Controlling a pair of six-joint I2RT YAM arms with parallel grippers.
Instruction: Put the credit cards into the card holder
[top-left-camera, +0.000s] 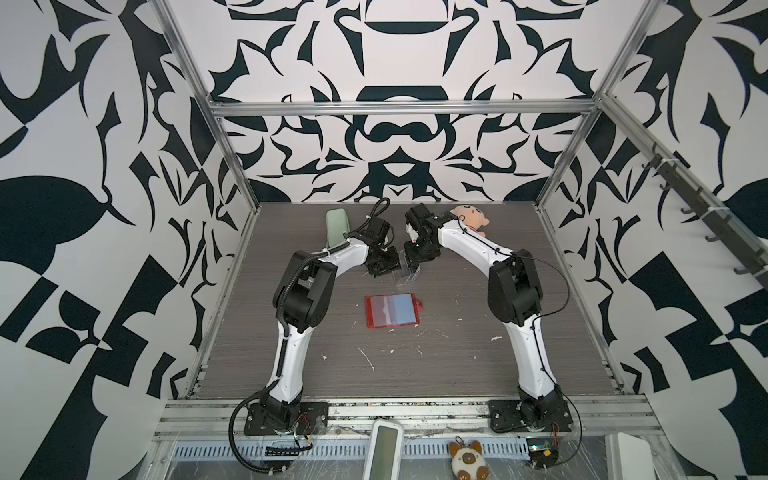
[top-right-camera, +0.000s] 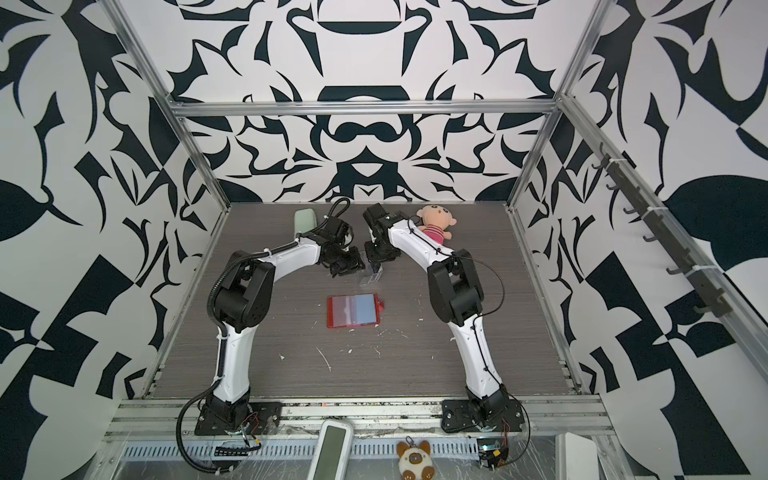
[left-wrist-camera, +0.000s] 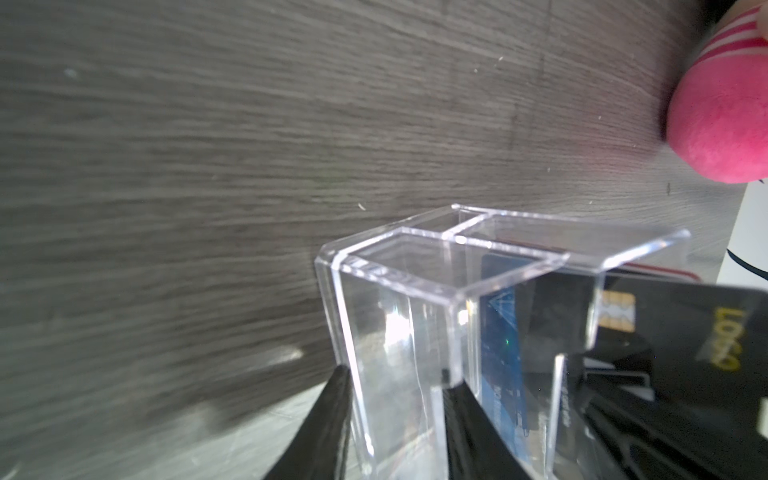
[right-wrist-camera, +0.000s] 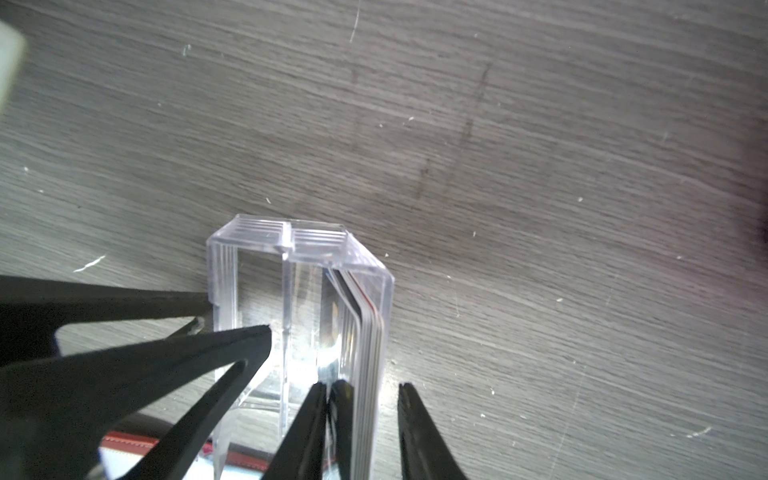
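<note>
The red card holder (top-left-camera: 392, 311) lies open in the middle of the table, with a blue-grey card (top-left-camera: 405, 309) under its right-hand sleeve. Behind it stands a clear acrylic box (top-left-camera: 407, 276) holding the credit cards (right-wrist-camera: 368, 332) upright against one side wall. Among them are a blue card (left-wrist-camera: 498, 332) and a black card (left-wrist-camera: 685, 332) with a gold logo. My left gripper (left-wrist-camera: 397, 378) is shut on the box's empty compartment. My right gripper (right-wrist-camera: 362, 386) is open. One finger is inside the box beside the cards. The other is outside the wall, a little apart from it.
A pale green zip case (top-left-camera: 337, 226) lies at the back left. A plush doll (top-left-camera: 471, 216) in a pink striped top sits at the back right, close to my right arm. White flecks dot the wood-grain table (top-left-camera: 457, 365). A cat plush (top-left-camera: 465, 459) lies beyond the front rail.
</note>
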